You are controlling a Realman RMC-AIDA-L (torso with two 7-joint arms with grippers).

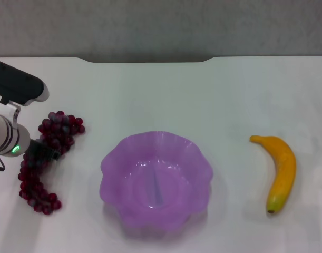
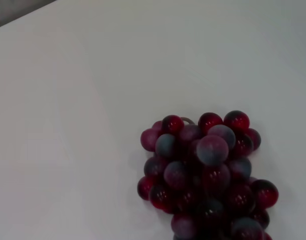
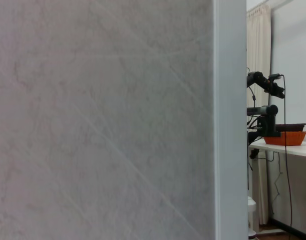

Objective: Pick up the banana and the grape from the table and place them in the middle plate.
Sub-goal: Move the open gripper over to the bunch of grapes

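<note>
The grape (image 1: 59, 126) is a long dark red-purple bunch lying on the white table (image 1: 203, 95) at the left. My left gripper (image 1: 45, 152) is above the middle of the bunch, its dark tip over the berries. In the left wrist view the grape (image 2: 208, 170) fills the near part of the picture, resting on the table. The middle plate (image 1: 105, 169), translucent purple with a wavy rim, stands in the centre with nothing in it. The banana (image 1: 283, 168) lies on the table to the right of the plate, untouched. My right gripper is out of the head view.
A dark gap (image 1: 147, 59) runs along the table's far edge. The right wrist view shows a grey wall (image 3: 102, 120) and, far off, another table with an orange tray (image 3: 289, 138).
</note>
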